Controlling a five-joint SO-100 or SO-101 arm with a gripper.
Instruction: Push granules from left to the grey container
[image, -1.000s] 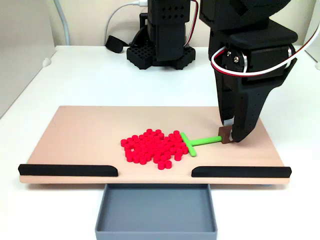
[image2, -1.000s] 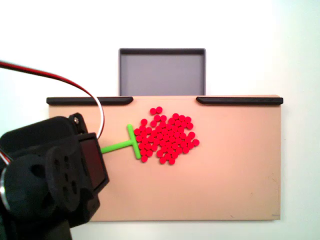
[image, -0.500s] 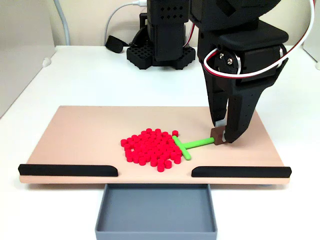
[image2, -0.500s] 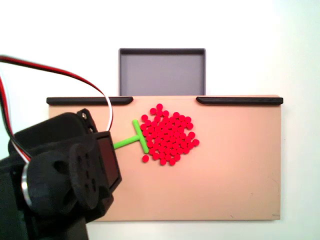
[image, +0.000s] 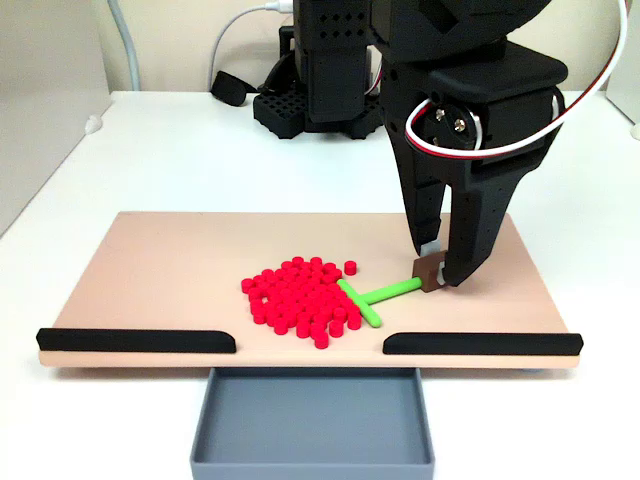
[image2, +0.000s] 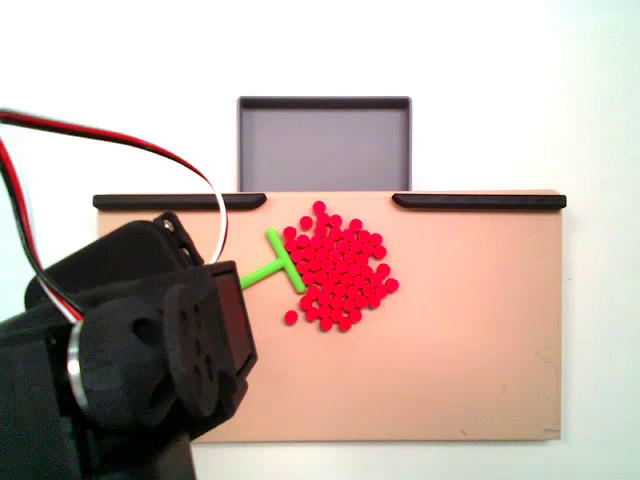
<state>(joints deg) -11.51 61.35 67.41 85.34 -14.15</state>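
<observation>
a black robot arm reaches down over a tan board (image: 160, 260) lying on a white table (image: 150, 160). its gripper (image: 438, 272) is clamped narrowly on a small brown block at the end of a green t-shaped pusher tool (image: 372, 296), with the fingertips at the board's surface. the tool's stem slants across the board and its crossbar touches the right edge of the granules (image: 298, 298) in a fixed view. the granules are dozens of small bright red pellets in a tight cluster near the middle of the board, just behind the gap between 2 black strips (image: 135, 341) along the board's front edge. 1 pellet sits slightly apart at the cluster's edge. the grey container (image: 312, 460), a shallow blue-grey tray, sits against the board directly below that gap. in a fixed view from above, the arm's body covers the lower left, the pusher tool (image2: 276, 262) touches the left of the granules (image2: 340, 272), and the container (image2: 324, 145) lies beyond the board (image2: 480, 330).
</observation>
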